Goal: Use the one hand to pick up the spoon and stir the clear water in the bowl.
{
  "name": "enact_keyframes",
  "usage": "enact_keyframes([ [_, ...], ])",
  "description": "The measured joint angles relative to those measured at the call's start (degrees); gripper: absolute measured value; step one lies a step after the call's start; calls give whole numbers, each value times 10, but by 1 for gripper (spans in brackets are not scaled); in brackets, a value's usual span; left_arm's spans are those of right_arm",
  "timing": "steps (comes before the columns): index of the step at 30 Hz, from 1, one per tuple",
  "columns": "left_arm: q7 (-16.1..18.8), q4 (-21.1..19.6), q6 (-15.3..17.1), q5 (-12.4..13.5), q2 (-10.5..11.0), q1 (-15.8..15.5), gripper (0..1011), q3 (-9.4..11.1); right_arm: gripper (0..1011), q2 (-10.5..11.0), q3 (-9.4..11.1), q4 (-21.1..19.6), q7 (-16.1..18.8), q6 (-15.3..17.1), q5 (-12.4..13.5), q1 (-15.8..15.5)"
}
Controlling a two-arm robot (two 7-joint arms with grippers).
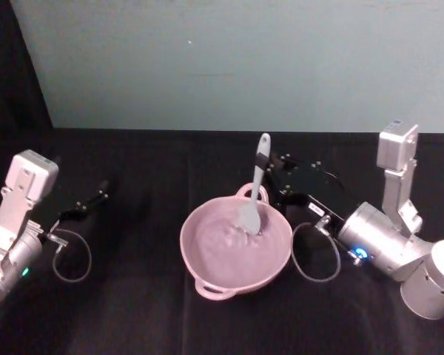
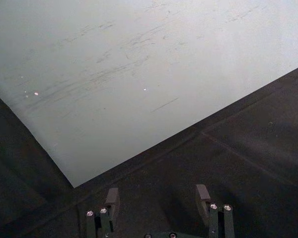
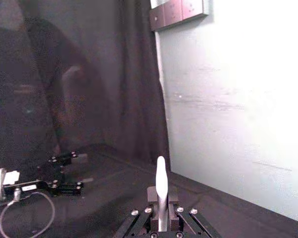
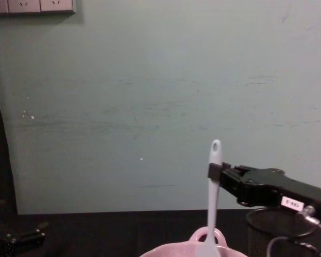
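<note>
Starting far left of the bowl (image 1: 194, 260): my left gripper (image 1: 102, 195) sits low over the black table (image 1: 140, 318), well apart from the bowl and idle. On its wrist camera the two fingers (image 2: 112, 197) stand wide apart with nothing between them, only dark cloth and the pale wall (image 2: 139, 74) ahead. A grey cable loop (image 1: 72, 257) hangs from that wrist.

Moving in, the pink bowl is at centre on the table, one loop handle (image 1: 214, 291) toward me and the other on the far rim. From the chest camera I just catch that far handle (image 4: 206, 236) at the bottom edge.

The spoon (image 1: 256, 185) stands in the bowl, nearly upright and leaning slightly away from me. Its broad head is down inside, on the far, right part of the bowl. I can't tell whether it touches the bottom. The handle's holed end rises well above the rim.

Just right of the bowl's far handle, my right gripper (image 1: 264, 161) comes in from the right and is clamped on the spoon's handle a little below its top. The chest camera confirms it: black fingers closed around the white handle (image 4: 212, 203), the small white label (image 4: 292, 203) on the body behind. Right of the bowl and under that gripper is a black mesh cup (image 4: 273, 227).
</note>
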Motion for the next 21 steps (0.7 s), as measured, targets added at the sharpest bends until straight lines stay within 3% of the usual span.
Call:
enact_keyframes([
  [11, 0, 0, 0, 0, 0, 0, 1005, 0, 117, 20, 10, -36, -9, 6, -14, -21],
  [21, 0, 0, 0, 0, 0, 0, 1005, 0, 117, 28, -15, -78, -2, 19, -32, -41],
])
